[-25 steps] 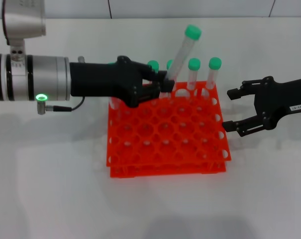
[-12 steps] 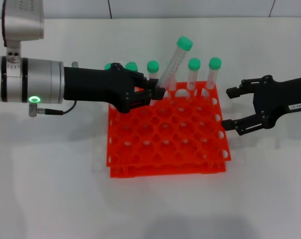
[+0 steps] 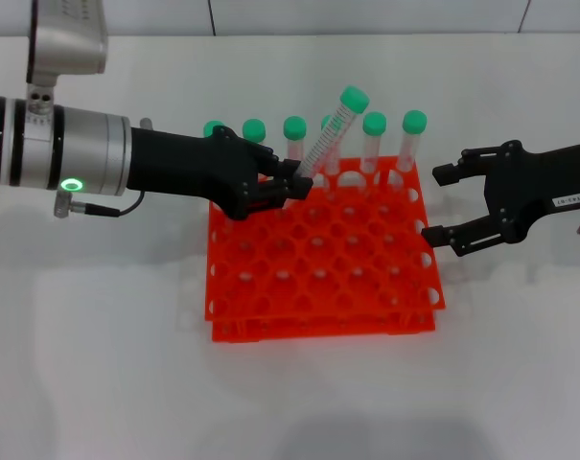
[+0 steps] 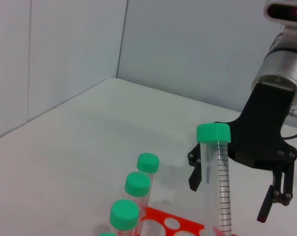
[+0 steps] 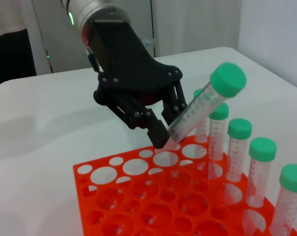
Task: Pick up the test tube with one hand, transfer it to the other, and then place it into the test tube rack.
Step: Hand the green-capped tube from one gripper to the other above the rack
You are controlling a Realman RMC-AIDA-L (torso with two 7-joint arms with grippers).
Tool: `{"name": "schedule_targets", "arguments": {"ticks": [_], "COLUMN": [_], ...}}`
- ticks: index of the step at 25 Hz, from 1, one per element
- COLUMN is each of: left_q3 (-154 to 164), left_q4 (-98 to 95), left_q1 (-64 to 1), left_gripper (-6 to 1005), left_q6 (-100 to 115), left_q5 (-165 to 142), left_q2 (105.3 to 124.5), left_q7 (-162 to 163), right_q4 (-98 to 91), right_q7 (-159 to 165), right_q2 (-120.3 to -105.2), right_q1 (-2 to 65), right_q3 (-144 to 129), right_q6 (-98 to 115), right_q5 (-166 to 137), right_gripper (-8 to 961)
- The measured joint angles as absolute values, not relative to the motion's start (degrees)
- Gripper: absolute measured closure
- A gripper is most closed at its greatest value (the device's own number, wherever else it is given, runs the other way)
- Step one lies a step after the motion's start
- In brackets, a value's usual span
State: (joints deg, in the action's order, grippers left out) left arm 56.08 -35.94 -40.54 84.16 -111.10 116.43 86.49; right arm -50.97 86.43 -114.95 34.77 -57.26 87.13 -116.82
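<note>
My left gripper [image 3: 296, 183] is shut on the lower part of the test tube [image 3: 330, 134], a clear tube with a green cap. The tube leans with its cap up and toward the right. Its bottom end [image 5: 170, 142] hovers just over a hole near the back row of the orange-red test tube rack [image 3: 270, 287]. My right gripper [image 3: 441, 205], with a small white label, stands open beside the rack's right edge, a short way from the tube and holding nothing. The left wrist view shows the tube [image 4: 221, 191] close up, with the right gripper behind it.
Several more green-capped tubes [image 3: 374, 134] stand upright along the rack's back row [image 5: 258, 167]. The rack's other holes [image 3: 318, 259] hold nothing. White tabletop [image 3: 98, 364] surrounds the rack, and a wall rises behind the table.
My left gripper has carried the tube down and a little left, toward the rack's back row, and the tube leans more. My right gripper has edged slightly toward the rack, still open.
</note>
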Motion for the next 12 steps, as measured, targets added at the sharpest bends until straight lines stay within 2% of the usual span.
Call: {"name": "schedule_targets", "arguments": {"ticks": [12], "left_q3": [56.07], "left_q4": [-35.94], "left_q1": [-41.46], "left_gripper": [807], "left_q6": [83.71], "left_q5": [-111.86], "left_q2": [116.63], "left_q7": [85.88], "right_q4": [-50.90], "right_q7": [91.69], "right_q2": [-114.39], "right_q1": [36.29], "right_q3": [-56.03], "right_q6": [87.46], "right_q5": [-113.79], "right_gripper": [85]}}
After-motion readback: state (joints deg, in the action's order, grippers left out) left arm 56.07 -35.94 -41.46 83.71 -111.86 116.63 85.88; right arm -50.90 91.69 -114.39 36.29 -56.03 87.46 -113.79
